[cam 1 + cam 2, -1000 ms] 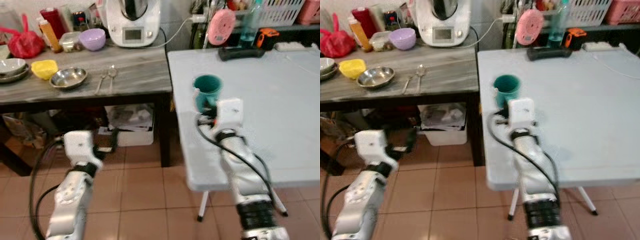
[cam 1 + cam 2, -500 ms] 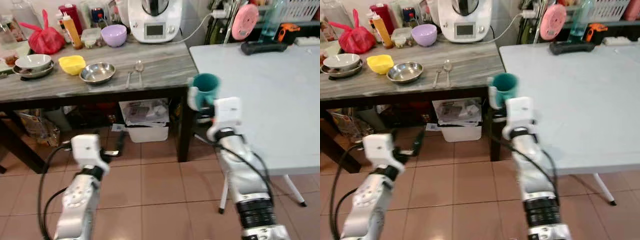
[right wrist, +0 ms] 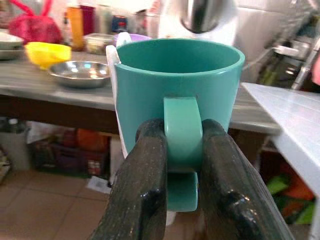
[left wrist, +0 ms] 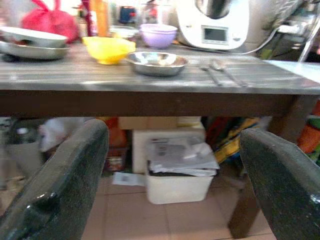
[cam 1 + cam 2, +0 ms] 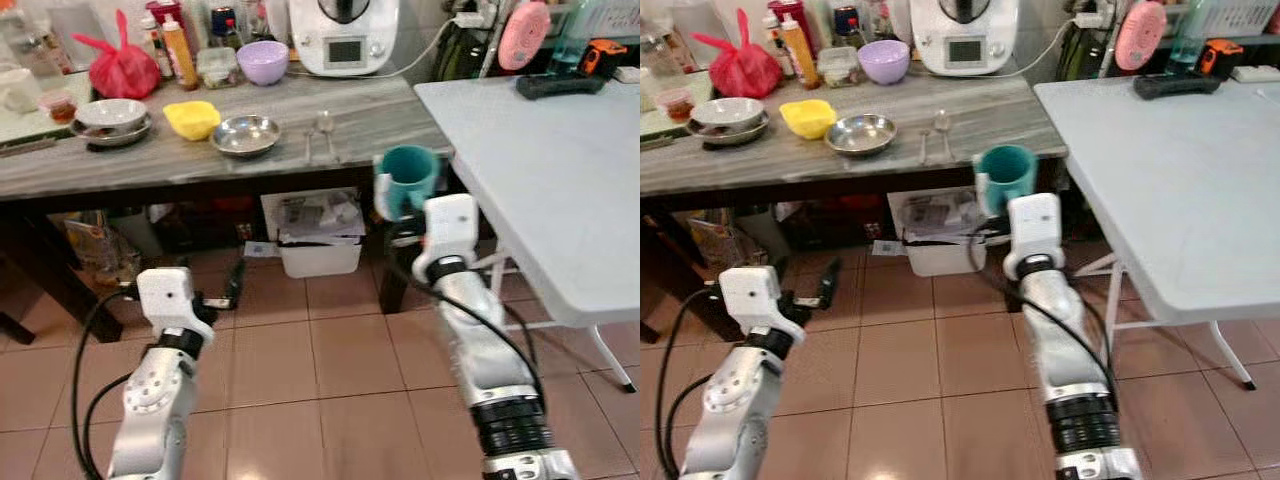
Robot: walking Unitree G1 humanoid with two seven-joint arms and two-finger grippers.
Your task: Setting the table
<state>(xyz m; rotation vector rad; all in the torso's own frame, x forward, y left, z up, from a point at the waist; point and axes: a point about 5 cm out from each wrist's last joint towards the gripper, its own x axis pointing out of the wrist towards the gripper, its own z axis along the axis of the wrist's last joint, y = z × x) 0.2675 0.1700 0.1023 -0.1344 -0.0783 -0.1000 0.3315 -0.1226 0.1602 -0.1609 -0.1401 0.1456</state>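
Grey counter (image 5: 150,160) beside white table (image 5: 560,180); right hand (image 3: 182,165) clamps teal mug (image 3: 177,85), left hand (image 4: 170,165) agape.

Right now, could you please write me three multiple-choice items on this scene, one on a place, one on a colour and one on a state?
1. Where does the steel bowl sit?
A. on the white table
B. on the grey wooden table, beside the yellow bowl
C. on the floor

2. What colour is the mug in the right gripper?
A. teal
B. red
C. purple

3. How do the left gripper's jaws stand?
A. shut on a spoon
B. shut on a bowl
C. open, holding nothing

Answers:
1 B: the steel bowl rests on the grey wooden table next to the yellow bowl.
2 A: the right wrist view shows a teal mug, its handle pinched between the jaws.
3 C: the left wrist view shows the two fingers wide apart with only the table and floor beyond.
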